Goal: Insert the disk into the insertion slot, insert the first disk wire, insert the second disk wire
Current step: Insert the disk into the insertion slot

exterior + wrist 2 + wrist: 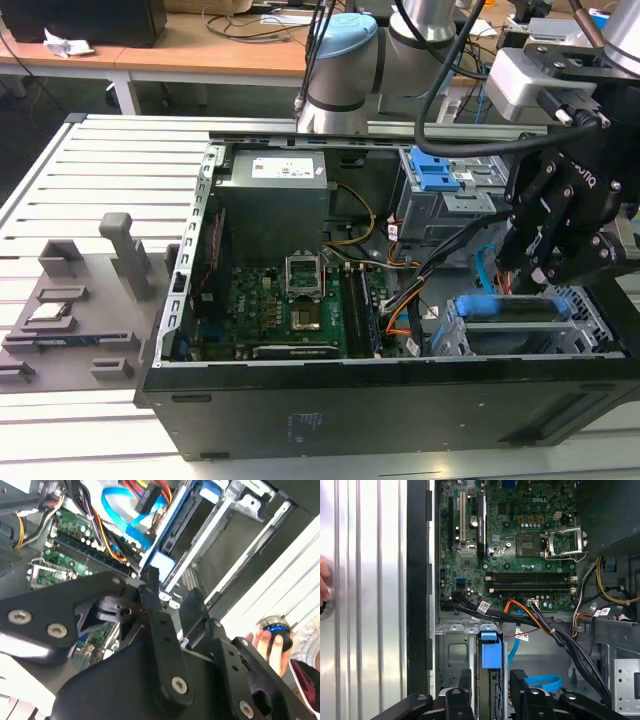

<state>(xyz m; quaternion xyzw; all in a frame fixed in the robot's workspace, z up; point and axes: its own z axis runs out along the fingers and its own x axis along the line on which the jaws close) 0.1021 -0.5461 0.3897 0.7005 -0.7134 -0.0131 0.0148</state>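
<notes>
"Disk [497, 305] in the blue frame: can you spot it from where you stand?"

"Yes. In the exterior view it sits at about four o'clock in the open computer case [190, 290]. It stands on edge inside the insertion slot [455, 338], that low perforated grey cage."

"And the claw?"

"The claw [538, 280] hangs right over that cage, near three o'clock in the exterior view. Its fingers [466, 682] stand apart and clamp nothing I can see. In the first wrist view the disk [490, 652] shows in the gap between them."

"Any wires?"

"A blue flat cable [542, 682] loops just beside the slot. A black bundle with orange wires [520, 612] crosses between the cage and the motherboard [290, 300]. Whether anything is plugged into the disk, I can't tell."

"What else is around?"

"A taller cage with a blue latch [438, 178] stands at one o'clock, and the power supply [275, 185] at twelve. A grey fixture tray [70, 320] lies on the ribbed surface [120, 150] at nine. In the second wrist view a person's hand [270, 645] holds a small round object [274, 625] beside the case."
</notes>
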